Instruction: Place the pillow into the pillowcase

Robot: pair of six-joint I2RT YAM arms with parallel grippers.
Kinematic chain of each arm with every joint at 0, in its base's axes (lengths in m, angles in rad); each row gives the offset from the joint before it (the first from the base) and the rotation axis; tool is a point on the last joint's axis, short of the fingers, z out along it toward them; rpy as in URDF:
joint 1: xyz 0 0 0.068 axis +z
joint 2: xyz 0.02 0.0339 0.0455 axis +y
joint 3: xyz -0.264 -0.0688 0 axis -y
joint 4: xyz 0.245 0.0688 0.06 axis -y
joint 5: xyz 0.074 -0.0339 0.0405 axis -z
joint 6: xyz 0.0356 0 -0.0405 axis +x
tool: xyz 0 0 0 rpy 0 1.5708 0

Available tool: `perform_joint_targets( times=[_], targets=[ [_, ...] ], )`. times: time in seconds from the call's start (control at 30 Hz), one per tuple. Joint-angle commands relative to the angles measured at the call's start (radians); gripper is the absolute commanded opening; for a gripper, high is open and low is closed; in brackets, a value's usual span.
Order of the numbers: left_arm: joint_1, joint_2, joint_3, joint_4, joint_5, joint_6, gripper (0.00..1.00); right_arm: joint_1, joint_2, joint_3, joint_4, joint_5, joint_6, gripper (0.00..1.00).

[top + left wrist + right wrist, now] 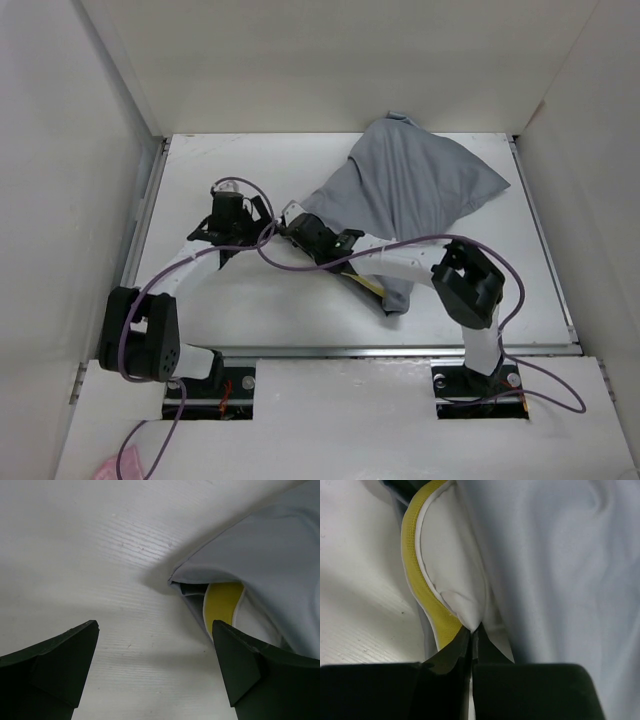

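The jaws of the right gripper [473, 632] are pressed together on a puckered fold of the pillow [452, 565], right where the white cover meets its yellow band [411, 555]. The pinch is taken at the edge, presumably because only there is the plump cushion thin enough to be gripped. Just beside the tips, to the right, the pillowcase [555, 570] is draped over the pillow, so that most of the cushion is covered and only this near edge shows. The jaws of the left gripper [155, 627] are held wide apart with nothing between them but bare table [90, 555]. They are aimed at the mouth of the pillowcase, where the hem is lifted slightly and the band is seen inside. That stance is judged to be a readying to catch the hem, so that the sack can be drawn over what the right gripper holds. From above, both grippers are seen close together at the left end of the grey heap, which lies toward the far right of the table, with a strip of band visible under the right arm. The task is judged to be well along, the last edge not yet enclosed.
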Motion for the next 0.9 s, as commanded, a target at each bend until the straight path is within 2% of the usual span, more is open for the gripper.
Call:
perform_joint_targets(
  times=[0.0,0.13,0.27,0.33,0.4,0.5,0.53,0.57,0.6,0.67,0.77,0.87],
  targets=[
    [-0.001,0.017,-0.038,0.106,0.109,0.067,0.96,0.0,-0.033,0.021,0.043,0.071,0.035,0.0],
    [-0.092,0.037,-0.052,0.204,0.146,0.147,0.94,0.0,-0.12,0.021,0.043,-0.004,0.035,0.0],
    [-0.101,0.129,-0.031,0.313,0.137,0.167,0.94,0.0,-0.159,0.021,0.009,-0.039,0.035,0.0],
    [-0.101,0.19,0.034,0.286,0.087,0.167,0.88,0.0,-0.181,0.021,-0.014,-0.039,0.035,0.0],
    [-0.101,0.281,0.122,0.238,0.047,0.178,0.87,0.0,-0.191,0.021,-0.014,-0.039,0.035,0.0],
    [-0.101,0.364,0.202,0.217,0.062,0.205,0.81,-0.009,-0.218,0.021,-0.032,-0.048,0.053,0.0],
    [-0.101,0.375,0.203,0.227,0.082,0.205,0.77,-0.009,-0.218,0.021,-0.042,-0.039,0.053,0.0],
    [-0.112,0.375,0.213,0.242,0.112,0.216,0.63,-0.009,-0.218,0.021,-0.052,-0.039,0.065,0.0],
    [-0.112,0.402,0.213,0.256,0.113,0.216,0.54,-0.009,-0.228,0.021,-0.062,-0.039,0.066,0.0],
    [-0.121,0.425,0.262,0.214,0.113,0.228,0.4,-0.009,-0.228,0.046,-0.086,0.002,0.066,0.0],
    [-0.121,0.418,0.263,0.17,0.1,0.25,0.39,-0.021,-0.254,0.046,-0.111,0.034,0.075,0.0],
    [-0.121,0.344,0.18,0.233,0.113,0.265,0.49,-0.059,-0.293,0.055,-0.126,-0.002,0.084,0.0]
  ],
)
